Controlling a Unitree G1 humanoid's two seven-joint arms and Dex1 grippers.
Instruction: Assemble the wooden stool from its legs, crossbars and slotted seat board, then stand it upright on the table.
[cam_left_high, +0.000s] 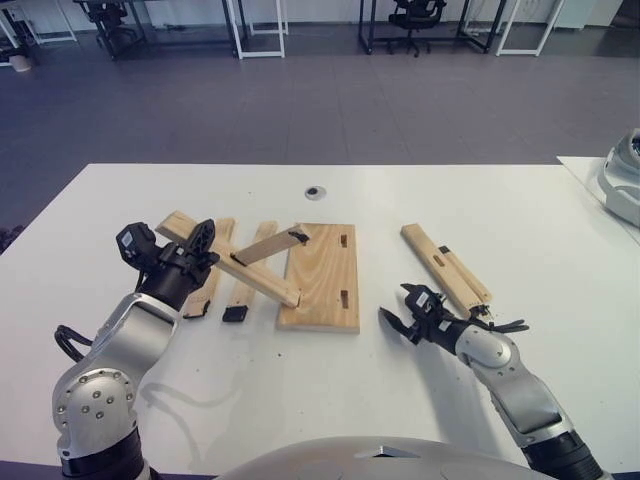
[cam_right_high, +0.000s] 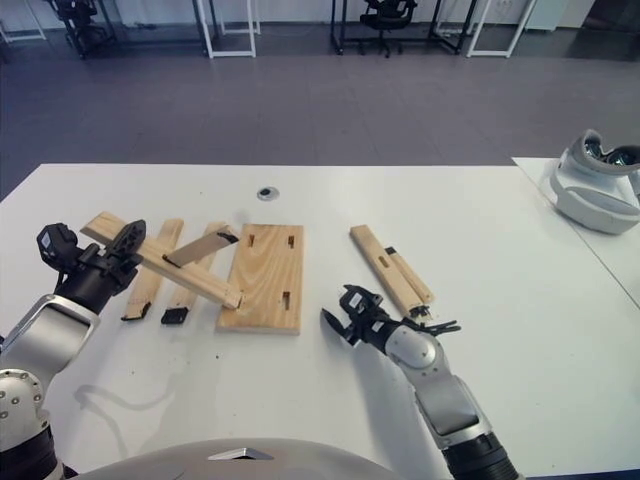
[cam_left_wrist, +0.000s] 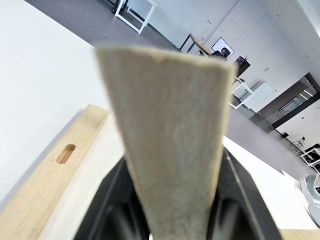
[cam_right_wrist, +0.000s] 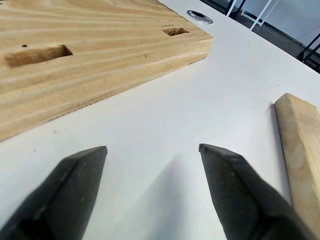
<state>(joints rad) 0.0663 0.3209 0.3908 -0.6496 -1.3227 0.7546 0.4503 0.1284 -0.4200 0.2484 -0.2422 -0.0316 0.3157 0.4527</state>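
The left pincer (cam_left_high: 198, 246) is shut tight on one end of a long leg (cam_left_high: 255, 276). The leg's far end reaches the left edge of the slotted seat board (cam_left_high: 322, 285), which lies flat in the middle of the bench (cam_left_high: 500, 200). A crossbar (cam_left_high: 268, 245) juts from this leg. The right pincer (cam_left_high: 394, 303) rests wide open and empty between the board and a spare leg and crossbar.

The step in hand appears to be bringing the leg to a board slot. Square the leg end to the slot, and steady the board with the right pincer.

The right wrist view shows the slot mouths close up. The head views show the whole layout.
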